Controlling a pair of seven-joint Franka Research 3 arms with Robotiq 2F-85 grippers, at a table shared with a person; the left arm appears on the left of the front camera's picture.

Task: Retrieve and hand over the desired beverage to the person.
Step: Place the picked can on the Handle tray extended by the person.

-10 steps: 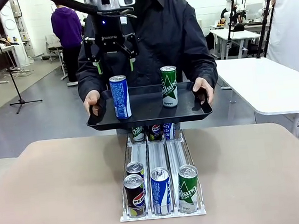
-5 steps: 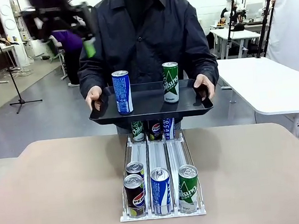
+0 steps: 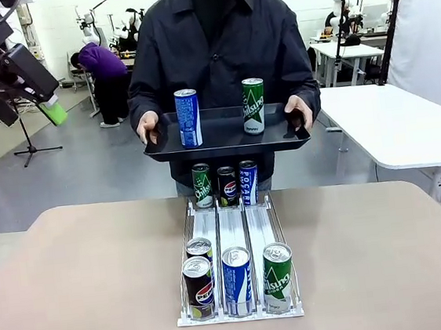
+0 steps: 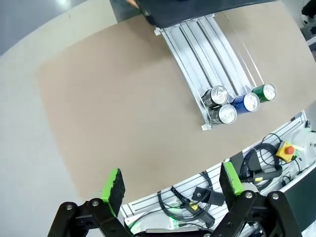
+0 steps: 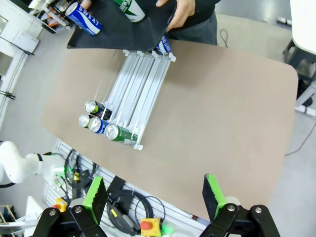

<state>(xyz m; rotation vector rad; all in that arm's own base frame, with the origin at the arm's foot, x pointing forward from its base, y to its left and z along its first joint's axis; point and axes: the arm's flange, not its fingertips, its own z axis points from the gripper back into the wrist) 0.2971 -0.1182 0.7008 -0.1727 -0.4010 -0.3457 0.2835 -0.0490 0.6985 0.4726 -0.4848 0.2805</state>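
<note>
- Cans stand on the black tray (image 3: pixel 226 142) the person (image 3: pixel 220 47) holds at the centre top of the front view: a blue can (image 3: pixel 188 118) at its left and a green can (image 3: pixel 253 106) at its right, well apart.
- More cans wait in the rack (image 3: pixel 233 242) on the surface (image 3: pixel 91 289): three at the far end under the tray, four at the near end at the lower centre.
- Judged by look, each is a thin metal cylinder, stiff if full, smooth and likely slippery, and tall enough to tip; a side grip around mid-body seems safest.
- Left claw (image 4: pixel 170 185) is spread and empty, high over the surface.
- Right claw (image 5: pixel 153 197) is likewise spread and empty.
</note>
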